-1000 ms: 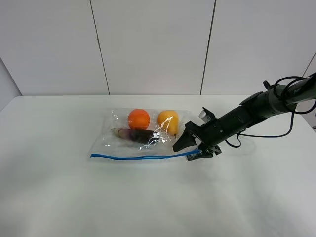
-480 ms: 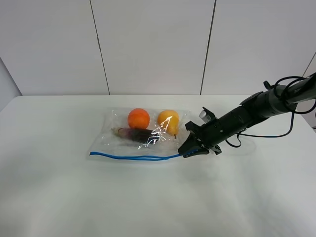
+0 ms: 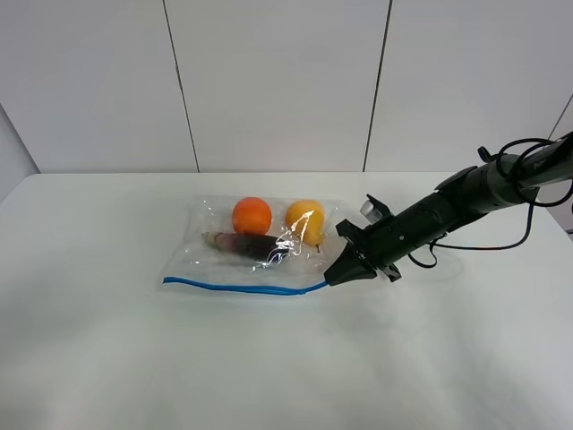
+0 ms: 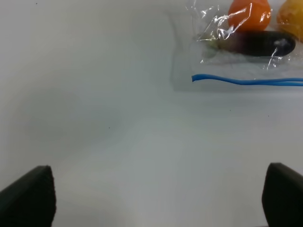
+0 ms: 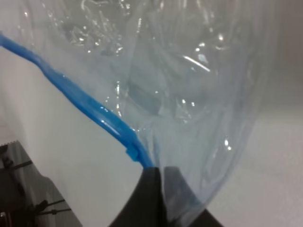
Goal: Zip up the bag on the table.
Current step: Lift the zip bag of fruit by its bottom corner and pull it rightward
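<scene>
the bag (image 3: pixel 260 246) lies flat on the white desk (image 3: pixel 269 367), a little behind its middle, with the blue seal strip (image 3: pixel 242 288) along its near edge. through the clear, crinkled plastic show an orange fruit (image 3: pixel 252 215) and a yellow fruit (image 3: pixel 305 219) side by side near the far edge. a dark purple vegetable (image 3: pixel 246 244) lies lengthwise just in front of them, between the fruit and the strip. the right arm (image 3: pixel 448 210) reaches in low from the right, and the right jaws are pressed together on the bag at the right end of the strip. in the right wrist view the two dark fingertips (image 5: pixel 149 198) meet with no gap. the strip (image 5: pixel 80 101) runs straight into them and the plastic (image 5: pixel 199 85) bunches up just beyond the pinch. from the high camera the strip runs nearly straight from the bag's left corner to that grip, dipping slightly on the way. whether its two halves are pressed shut along that length cannot be told — toward the right end the left wrist view shows the strip (image 4: pixel 246 81) as two thin blue lines lying close together. the left jaws stand wide open and hold nothing. their dark fingertips (image 4: pixel 28 196) hang far apart over bare desk (image 4: pixel 118 142), well clear of the bag's left end (image 4: pixel 208 42).
</scene>
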### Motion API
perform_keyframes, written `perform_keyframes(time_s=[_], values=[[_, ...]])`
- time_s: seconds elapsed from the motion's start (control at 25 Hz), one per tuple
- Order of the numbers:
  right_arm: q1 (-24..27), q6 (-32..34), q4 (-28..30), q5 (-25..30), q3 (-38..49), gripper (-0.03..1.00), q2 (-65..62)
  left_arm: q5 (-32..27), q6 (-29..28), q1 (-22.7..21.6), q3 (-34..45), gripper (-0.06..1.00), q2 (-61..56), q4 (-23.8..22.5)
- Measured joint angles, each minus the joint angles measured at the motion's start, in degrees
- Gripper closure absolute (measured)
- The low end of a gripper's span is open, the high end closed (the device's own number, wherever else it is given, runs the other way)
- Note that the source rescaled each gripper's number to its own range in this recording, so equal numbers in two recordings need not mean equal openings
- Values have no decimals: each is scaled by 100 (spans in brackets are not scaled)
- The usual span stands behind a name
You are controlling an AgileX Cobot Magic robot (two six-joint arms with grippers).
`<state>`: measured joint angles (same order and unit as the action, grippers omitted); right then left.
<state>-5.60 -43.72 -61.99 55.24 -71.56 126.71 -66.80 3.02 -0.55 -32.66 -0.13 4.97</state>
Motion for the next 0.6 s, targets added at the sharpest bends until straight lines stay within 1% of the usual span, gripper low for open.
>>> perform_keyframes(time_s=[0.16, 0.28, 0.52, 0.6], values=[[0, 0, 0, 112, -68, 96, 7, 0, 0, 0, 0, -6, 0, 0], [0, 0, -59, 369, -238, 96, 14, 0, 0, 0, 0, -6, 0, 0], [0, 86, -698, 1041, -832, 96, 20, 0, 0, 0, 0, -6, 0, 0], [0, 188, -872, 1175, -1042, 96, 20, 0, 0, 0, 0, -6, 0, 0]])
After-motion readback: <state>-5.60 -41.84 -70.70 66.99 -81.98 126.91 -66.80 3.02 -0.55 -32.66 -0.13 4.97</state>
